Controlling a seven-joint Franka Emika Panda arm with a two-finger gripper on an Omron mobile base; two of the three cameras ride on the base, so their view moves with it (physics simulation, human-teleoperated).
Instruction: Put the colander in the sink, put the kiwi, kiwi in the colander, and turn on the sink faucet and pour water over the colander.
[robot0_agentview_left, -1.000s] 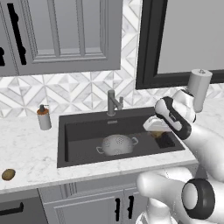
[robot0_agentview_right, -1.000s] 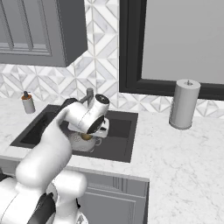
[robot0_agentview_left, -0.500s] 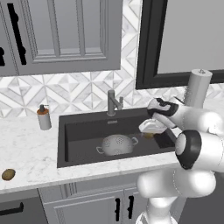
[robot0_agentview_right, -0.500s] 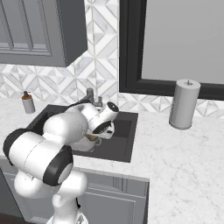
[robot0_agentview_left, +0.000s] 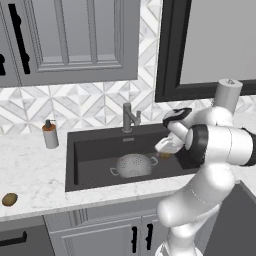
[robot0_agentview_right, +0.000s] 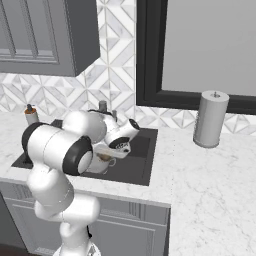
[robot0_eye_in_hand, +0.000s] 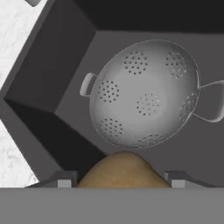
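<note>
The silver colander (robot0_agentview_left: 134, 165) stands upright on the floor of the dark sink (robot0_agentview_left: 95, 149). My gripper (robot0_agentview_left: 165, 150) hangs over the sink's right part, shut on a brown kiwi (robot0_agentview_left: 165, 155). In the hand view that kiwi (robot0_eye_in_hand: 122, 168) sits between my gripper's (robot0_eye_in_hand: 120, 180) tips, just short of the empty colander (robot0_eye_in_hand: 146, 94) below. The other kiwi (robot0_agentview_left: 9, 199) lies on the counter at the far left front. Behind the basin stands the grey sink faucet (robot0_agentview_left: 129, 117); no water shows. From the right, my gripper (robot0_agentview_right: 107, 155) and held kiwi (robot0_agentview_right: 105, 158) are above the sink (robot0_agentview_right: 142, 150).
A white soap bottle (robot0_agentview_left: 49, 134) with an orange collar stands left of the sink. A paper towel roll (robot0_agentview_left: 227, 95) stands on the counter at the right, also seen as the roll (robot0_agentview_right: 210, 119). Upper cabinets and a dark-framed window hang above.
The arm has swung its elbow out and carried the hand with the kiwi leftward, from the sink's right edge to over the basin near the colander.
</note>
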